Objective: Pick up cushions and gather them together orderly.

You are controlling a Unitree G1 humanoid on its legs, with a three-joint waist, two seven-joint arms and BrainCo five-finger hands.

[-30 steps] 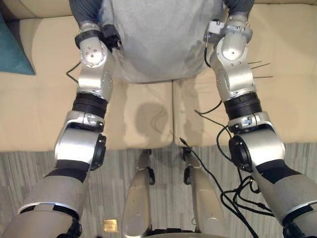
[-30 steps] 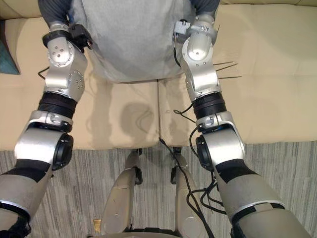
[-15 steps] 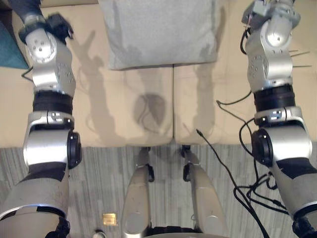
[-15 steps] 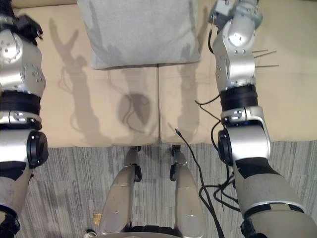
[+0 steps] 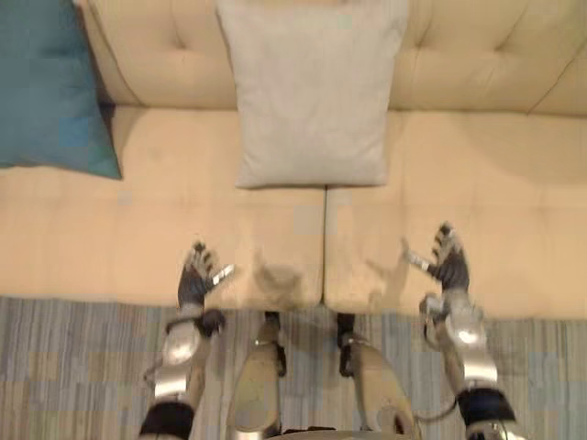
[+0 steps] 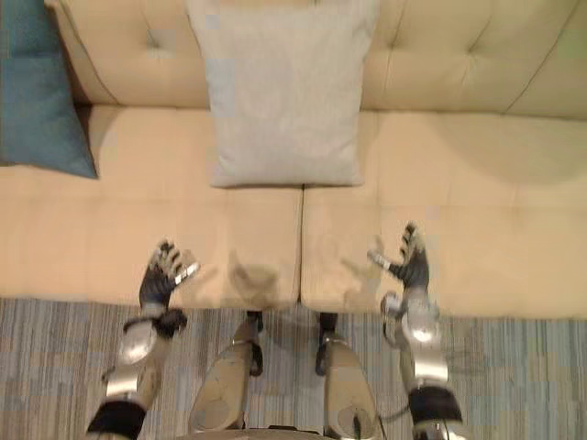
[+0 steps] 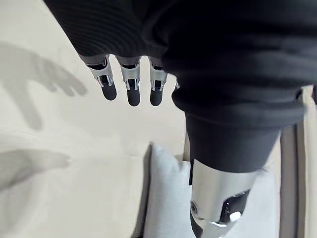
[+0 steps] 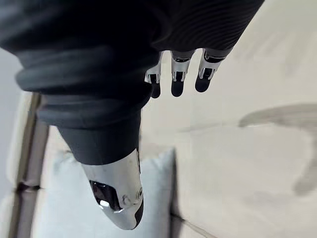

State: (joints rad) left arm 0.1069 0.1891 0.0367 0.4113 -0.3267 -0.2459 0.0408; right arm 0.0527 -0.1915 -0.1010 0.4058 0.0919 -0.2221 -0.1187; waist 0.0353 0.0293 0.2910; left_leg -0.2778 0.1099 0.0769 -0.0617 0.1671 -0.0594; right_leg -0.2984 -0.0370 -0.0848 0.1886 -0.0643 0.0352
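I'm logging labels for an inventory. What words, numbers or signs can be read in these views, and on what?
None: no word, label, number or sign shows on the grey cushion, the teal cushion, the beige sofa or the striped carpet.

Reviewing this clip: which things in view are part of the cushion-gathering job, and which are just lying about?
Part of the job:
grey cushion, propped upright in the middle
teal cushion, at the far left
left hand and right hand, both open and empty

Just there:
beige sofa
striped carpet
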